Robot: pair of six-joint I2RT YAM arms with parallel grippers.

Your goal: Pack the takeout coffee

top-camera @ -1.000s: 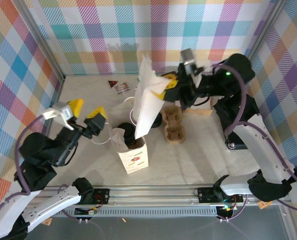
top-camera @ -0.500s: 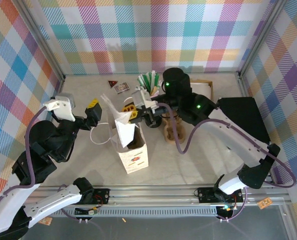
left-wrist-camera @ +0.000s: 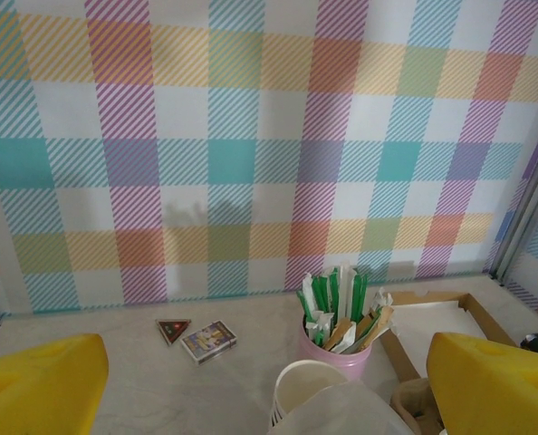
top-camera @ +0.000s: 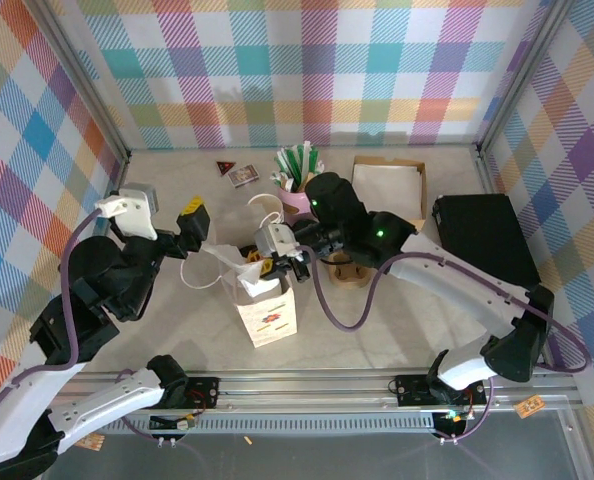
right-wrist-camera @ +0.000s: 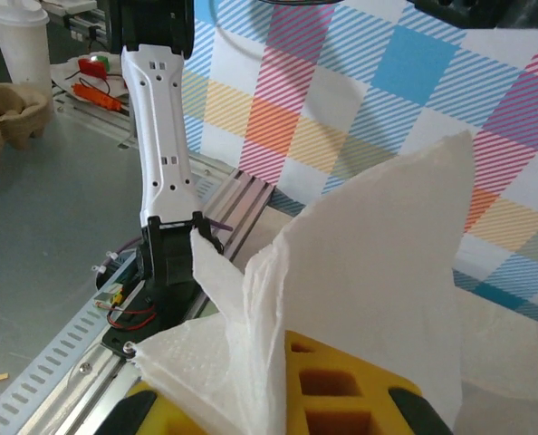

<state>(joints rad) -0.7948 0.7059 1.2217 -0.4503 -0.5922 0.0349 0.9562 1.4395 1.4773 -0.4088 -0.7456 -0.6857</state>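
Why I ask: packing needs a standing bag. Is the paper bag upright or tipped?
Upright: the paper bag stands on its base, mouth open upward.

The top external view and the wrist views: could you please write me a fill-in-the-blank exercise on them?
1. The right gripper is shut on a white paper ____.
2. The left gripper has its jaws ____.
3. The paper bag below the right gripper is ____ in colour.
4. The holder of green and white sticks is ____ in colour.
Missing words: napkin; open; white; pink.

Takeout coffee hidden under the white napkin (top-camera: 249,283) atop the upright paper bag (top-camera: 270,320).
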